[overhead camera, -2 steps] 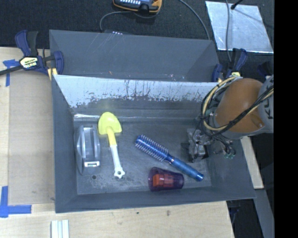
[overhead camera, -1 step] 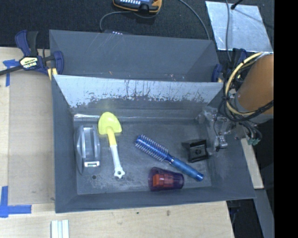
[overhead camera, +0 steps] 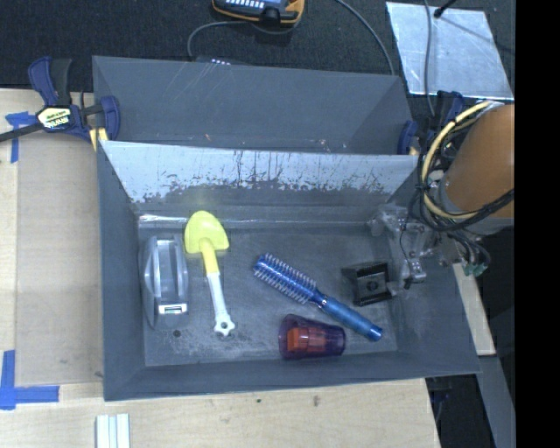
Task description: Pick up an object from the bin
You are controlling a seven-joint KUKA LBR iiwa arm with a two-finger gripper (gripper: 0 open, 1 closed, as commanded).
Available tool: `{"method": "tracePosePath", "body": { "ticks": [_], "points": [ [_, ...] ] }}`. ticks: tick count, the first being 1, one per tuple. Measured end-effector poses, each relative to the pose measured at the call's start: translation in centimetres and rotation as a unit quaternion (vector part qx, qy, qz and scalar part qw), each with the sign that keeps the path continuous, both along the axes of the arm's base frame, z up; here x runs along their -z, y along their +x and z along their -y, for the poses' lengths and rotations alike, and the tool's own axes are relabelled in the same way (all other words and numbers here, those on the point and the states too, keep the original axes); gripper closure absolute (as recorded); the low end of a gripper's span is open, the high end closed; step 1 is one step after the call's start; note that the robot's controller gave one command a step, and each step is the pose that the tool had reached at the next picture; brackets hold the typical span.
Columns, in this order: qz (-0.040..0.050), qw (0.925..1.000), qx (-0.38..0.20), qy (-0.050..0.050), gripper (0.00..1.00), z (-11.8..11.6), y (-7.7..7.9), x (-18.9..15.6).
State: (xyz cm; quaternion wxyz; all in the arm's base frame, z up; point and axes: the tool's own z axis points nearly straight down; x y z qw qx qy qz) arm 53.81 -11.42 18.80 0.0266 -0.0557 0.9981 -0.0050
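Looking past the bin (overhead camera: 262, 96) now: behind it, along the top, stretches a dark, finely textured floor covering (overhead camera: 131, 31), almost black. At the very top edge sits an orange-and-black device (overhead camera: 260, 9), cut off by the frame, with a thin dark cable (overhead camera: 197, 39) looping away from it toward the bin's back edge. Over in the top right corner lies a pale silvery-grey sheet (overhead camera: 446, 48), catching a soft, even light. On the left a pale, wood-coloured tabletop (overhead camera: 52, 262) runs down and wraps along the bottom, and a small white ribbed strip (overhead camera: 112, 429) rests on it near the lower left.
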Motion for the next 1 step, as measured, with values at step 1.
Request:
{"method": "tracePosePath", "body": {
  "ticks": [1],
  "points": [
    [0.0053,0.9995,-0.03,-0.003,0.0,-0.55,-0.85,3.24]
  ]
}}
